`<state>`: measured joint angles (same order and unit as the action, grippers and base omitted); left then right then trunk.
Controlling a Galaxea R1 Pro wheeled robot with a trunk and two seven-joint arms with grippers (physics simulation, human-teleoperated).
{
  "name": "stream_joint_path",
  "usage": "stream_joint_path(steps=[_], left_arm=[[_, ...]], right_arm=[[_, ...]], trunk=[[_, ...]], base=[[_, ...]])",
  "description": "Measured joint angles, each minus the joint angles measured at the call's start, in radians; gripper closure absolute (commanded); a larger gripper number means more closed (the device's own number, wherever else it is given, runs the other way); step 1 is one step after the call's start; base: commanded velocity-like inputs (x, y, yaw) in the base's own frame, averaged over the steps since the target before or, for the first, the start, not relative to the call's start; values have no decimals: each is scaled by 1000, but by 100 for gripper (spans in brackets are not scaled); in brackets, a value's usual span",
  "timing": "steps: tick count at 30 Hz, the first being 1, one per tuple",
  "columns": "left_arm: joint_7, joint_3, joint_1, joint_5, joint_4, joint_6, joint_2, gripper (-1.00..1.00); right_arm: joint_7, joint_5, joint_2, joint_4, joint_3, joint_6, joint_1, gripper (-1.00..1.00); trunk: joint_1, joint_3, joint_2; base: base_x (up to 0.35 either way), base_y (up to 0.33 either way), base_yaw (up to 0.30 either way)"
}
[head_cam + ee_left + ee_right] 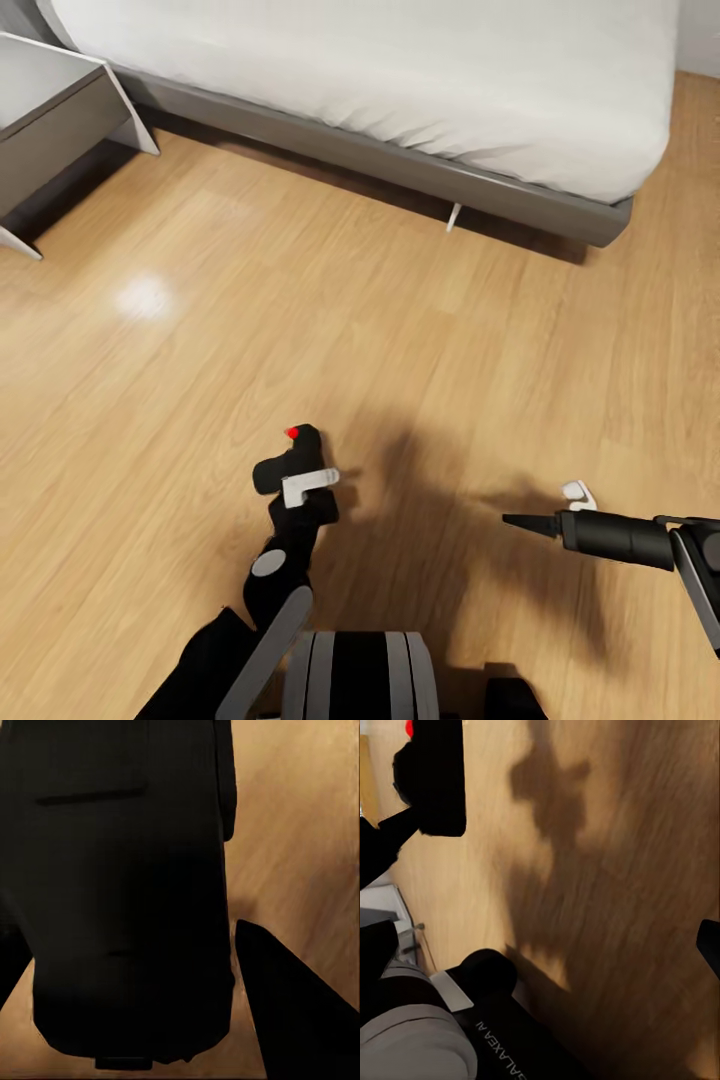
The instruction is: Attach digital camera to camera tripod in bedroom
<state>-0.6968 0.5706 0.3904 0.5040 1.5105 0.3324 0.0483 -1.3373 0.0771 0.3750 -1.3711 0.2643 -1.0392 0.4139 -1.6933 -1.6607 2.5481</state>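
Note:
The digital camera (292,458), small and black with a red dot on top, is held low over the light wood floor, just ahead of my base. My left gripper (303,480) is shut on it. In the left wrist view the camera's dark body (127,885) sits between the fingers (300,1020). The right wrist view shows the camera (435,780) from the side. My right gripper (540,512) hovers to the right of it, pointing left, open and holding nothing, with its fingers (382,847) far apart. The camera tripod is out of view.
A grey-framed bed (400,165) with a white mattress runs across the far side. A grey and white shelf unit (50,130) stands at the far left. Light wood floor (300,300) spreads between the bed and my base (355,675).

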Motion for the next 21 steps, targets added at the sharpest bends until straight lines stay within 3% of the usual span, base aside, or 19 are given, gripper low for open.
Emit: stream_joint_path(steps=[2,5,6,9,10,11,12,13,16,17,21], left_arm=[[42,-22,0,43,10,55,-11,100],[101,-74,0,71,14,97,-24,100],[159,-122,0,85,16,116,-37,100],[287,-214,0,122,15,135,-60,100],[391,-277,0,150,14,145,-80,100],[450,-311,0,173,14,150,-91,100],[567,-369,1,213,12,165,-114,100],[627,-396,1,237,11,176,-128,100],[784,-453,0,295,5,214,-168,100],[873,-474,1,320,-1,234,-192,100],[997,-498,0,346,-24,254,-225,100]], right_arm=[[0,-1,0,1,15,0,0,-100],[-1,-1,0,1,26,0,0,-100],[-1,-2,0,1,32,0,0,-100],[-1,-1,1,1,37,0,0,-100],[-1,-2,1,1,39,0,0,-100],[-1,-2,1,1,39,0,0,-100],[-1,-1,1,1,40,0,0,-100],[-1,-1,1,1,41,0,0,-100],[-1,-1,1,1,42,0,0,-100],[-1,-1,1,1,42,0,0,-100],[-1,-1,1,1,43,0,0,-100]], trunk=[[1,8,0],[2,19,-1],[3,23,-1],[4,35,-2],[5,39,-2],[5,43,-3],[5,46,-3],[6,50,-3],[7,62,-4],[8,66,-4],[9,81,-5]], base=[[0,0,0],[0,0,0],[0,0,0],[0,0,0],[0,0,0],[0,0,0],[0,0,0],[0,0,0],[0,0,0],[0,0,0],[0,0,0]])
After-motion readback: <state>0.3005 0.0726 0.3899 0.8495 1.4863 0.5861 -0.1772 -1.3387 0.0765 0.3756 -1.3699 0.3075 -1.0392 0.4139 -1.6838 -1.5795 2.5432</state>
